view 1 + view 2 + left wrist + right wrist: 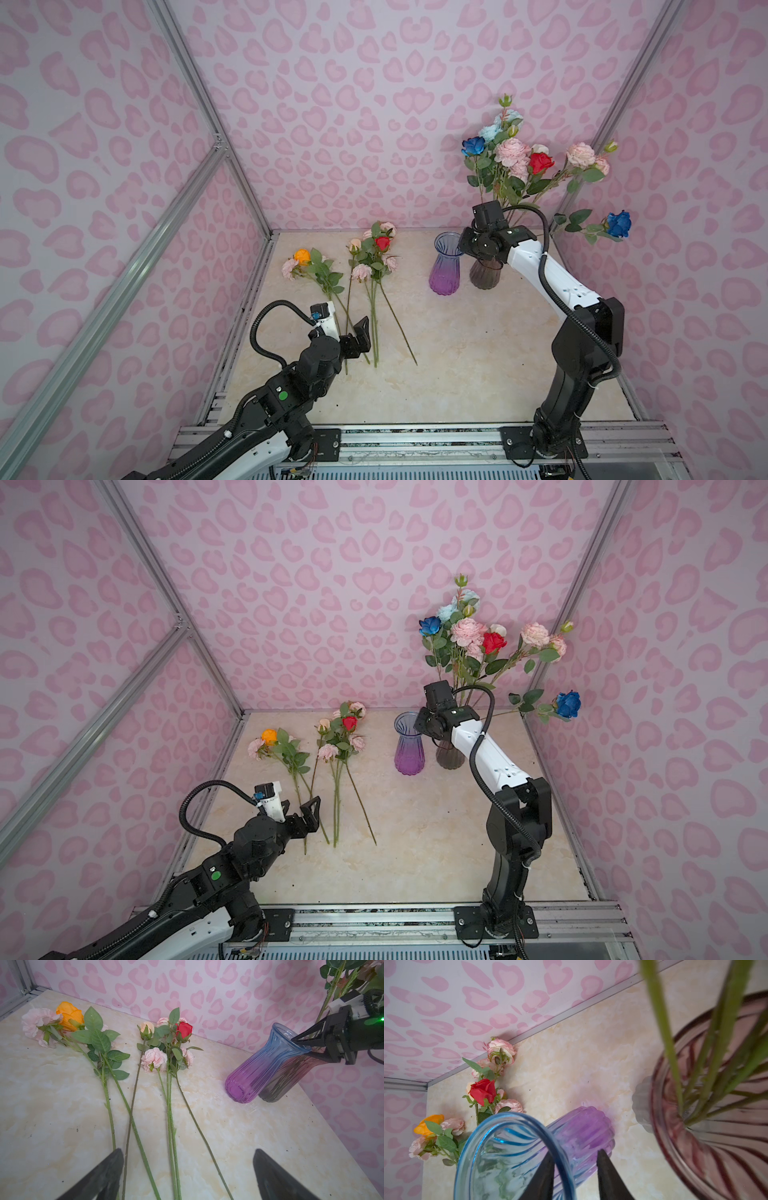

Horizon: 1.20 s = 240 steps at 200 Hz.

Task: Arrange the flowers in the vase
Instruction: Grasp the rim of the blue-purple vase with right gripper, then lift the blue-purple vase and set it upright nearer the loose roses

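Two grippers are working side by side. At the blue vase (445, 266), the right gripper (575, 1152) is straddling the rim, one finger inside and one outside. Its jaws are standing partly apart, with a gap showing beside the glass, so it is not yet pinching anything. The left gripper (187, 1178) is hovering spread wide and empty over the bare stem ends of the loose flowers (374, 266).

Those flowers are lying on the table (457, 353) with their heads toward the back wall: orange, red, peach and pink. Two of the stems are crossing near the left fingers. The blue vase is standing empty. Just beside it, the dark vase (485, 276) is carrying the bouquet (511, 151), and one blue rose (619, 224) is leaning out low to the right.

Judged step: the right arm is taking the empty vase by its rim, probably to steady or shift it, while the left arm is lining up on a stem. The next move is calling for a gentle close on slippery glass without tipping the vase. The left arm then needs to drop onto a single stem, clear of the crossing.

The table is showing a pale marble pattern with dark specks. Pink heart-print walls (374, 83) are enclosing it on three sides, braced by a grey metal frame (124, 266). Both arm bases are sitting on the front rail (415, 436).
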Tool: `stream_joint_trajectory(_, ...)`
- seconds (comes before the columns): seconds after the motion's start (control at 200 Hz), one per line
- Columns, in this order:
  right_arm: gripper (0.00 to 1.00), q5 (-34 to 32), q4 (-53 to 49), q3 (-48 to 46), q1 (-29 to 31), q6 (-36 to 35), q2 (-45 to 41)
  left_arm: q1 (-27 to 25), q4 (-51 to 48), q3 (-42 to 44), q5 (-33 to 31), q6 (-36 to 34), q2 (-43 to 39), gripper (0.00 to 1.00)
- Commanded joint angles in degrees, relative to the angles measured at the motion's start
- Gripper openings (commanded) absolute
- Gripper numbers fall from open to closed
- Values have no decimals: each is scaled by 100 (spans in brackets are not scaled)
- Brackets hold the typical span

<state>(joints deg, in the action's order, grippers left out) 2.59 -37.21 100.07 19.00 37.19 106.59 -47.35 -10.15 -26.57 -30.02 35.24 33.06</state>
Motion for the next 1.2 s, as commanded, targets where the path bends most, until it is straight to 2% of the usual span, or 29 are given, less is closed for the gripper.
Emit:
stream_joint_trajectory(0.0,30,40,-76,108,16,-169,121,12,153,-27,-91,-70,-39,98)
stream_joint_trajectory(0.135,17,74,-101,102,54,-228,97,16,186,19,-144,-44,-71,98)
stream_joint_trajectory(0.44,0,292,131,-322,51,-100,-160,24,-44,-177,-171,-173,-206,98)
stream_joint_trajectory(0.985,0,932,228,-505,70,256,-504,24,-114,-204,-145,-158,-450,99)
stream_joint_trajectory(1.195,0,1115,-58,-797,290,159,-785,31,-136,-285,-162,-204,-395,98)
